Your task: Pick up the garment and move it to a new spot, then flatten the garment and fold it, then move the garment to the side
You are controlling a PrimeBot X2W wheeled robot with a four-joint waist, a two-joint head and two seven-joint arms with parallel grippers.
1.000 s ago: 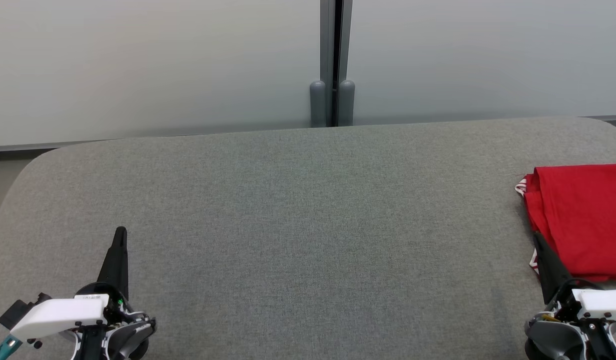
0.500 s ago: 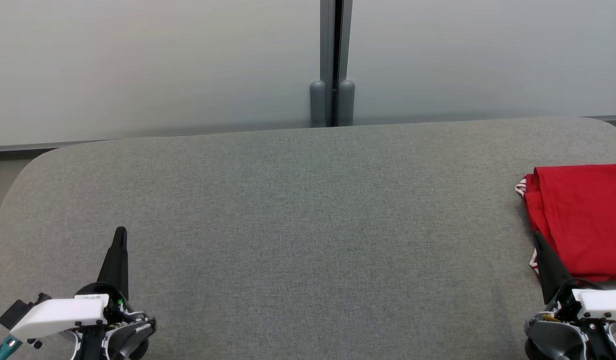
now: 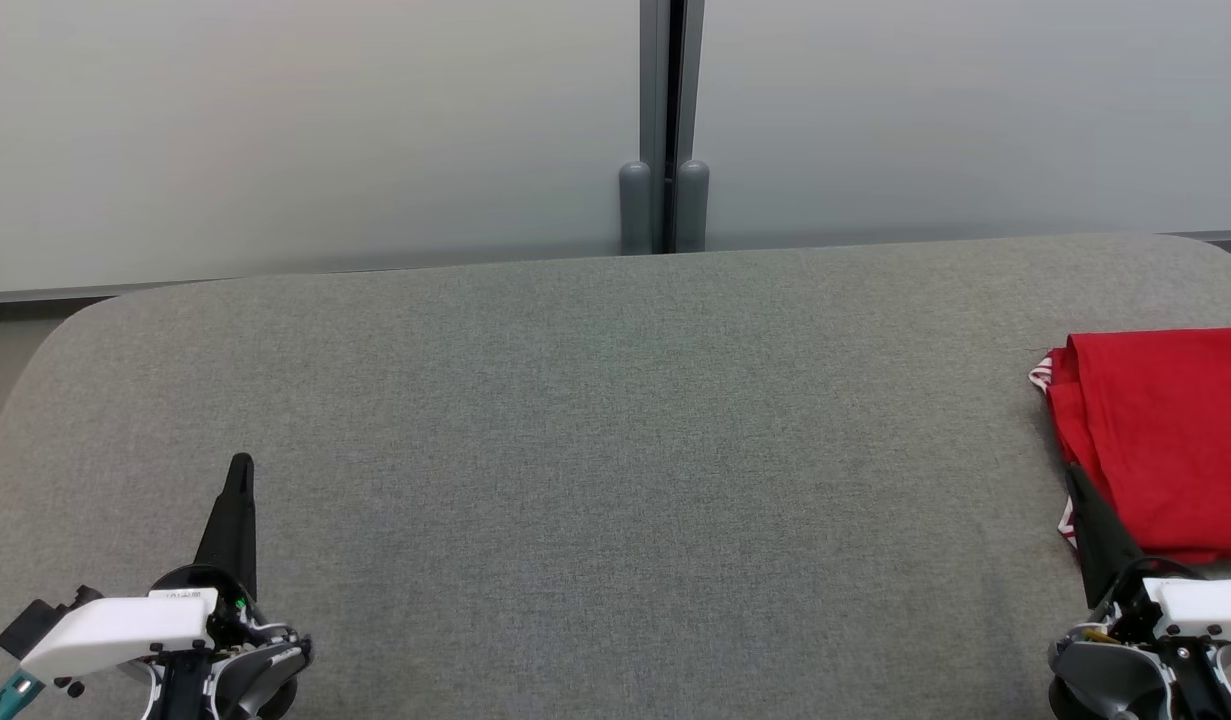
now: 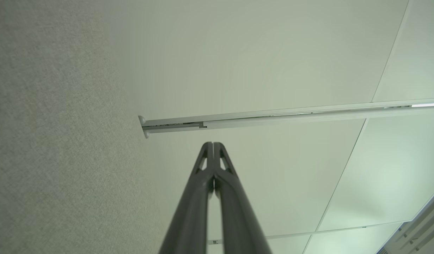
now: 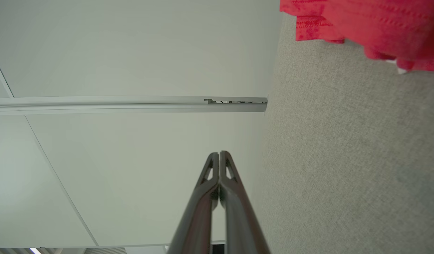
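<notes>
Folded red garment [image 3: 1165,440] lies at far right of grey surface [image 3: 615,450], apparently set aside, task near done. Left fingers [image 3: 235,520] pressed together, empty, parked front left. Right fingers [image 3: 1095,530] likewise, beside garment's edge.

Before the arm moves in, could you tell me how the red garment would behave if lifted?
The red garment lies in soft, uneven layers, so it is probably floppy and would likely unfold and droop when lifted. It looks thin, so probably light. The grey cloth surface looks textured, so pushing may bunch it.
</notes>
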